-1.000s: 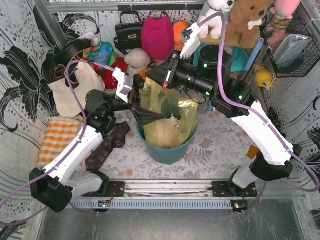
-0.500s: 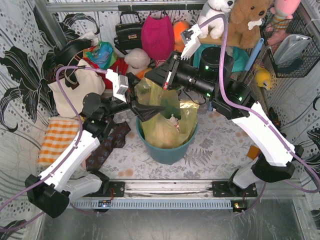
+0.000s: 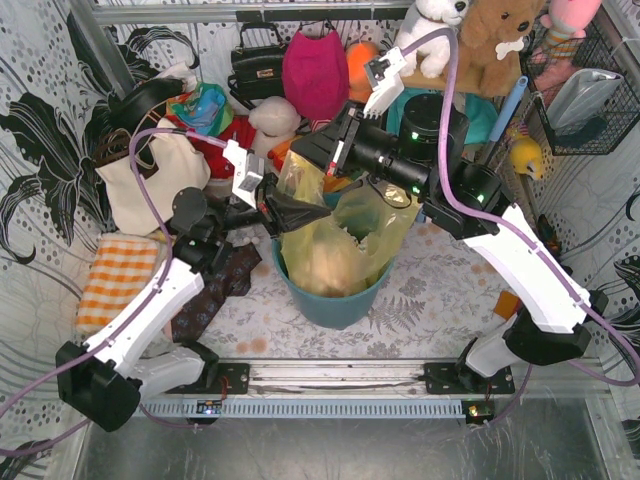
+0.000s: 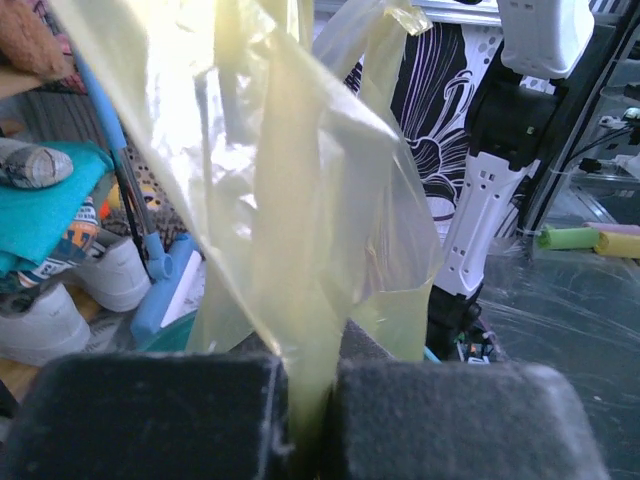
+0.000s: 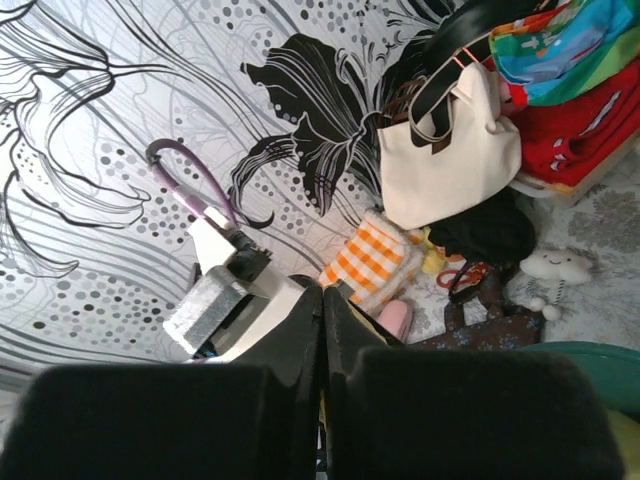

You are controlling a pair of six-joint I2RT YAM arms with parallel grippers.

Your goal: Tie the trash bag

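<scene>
Far on the left we see an orange checked cloth (image 3: 118, 280) lying flat, with a cream tote bag (image 3: 150, 190) standing behind it. Next comes our left gripper (image 3: 300, 210). It is pinched tight on a fold of the trash bag (image 3: 335, 245), and in the left wrist view the yellow plastic goes down between the black pads (image 4: 160, 420). The bag is thin and see-through. It sits in the teal bin (image 3: 335, 305) in the middle of the table, and its top is pulled up above the rim. Our right gripper (image 3: 302, 150) is up high, just behind the top of the bag. Its fingers are squeezed together. We cannot tell if any plastic is between them. Far on the right a brown teddy (image 3: 500, 40) sits by a wire basket (image 3: 590, 100)
</scene>
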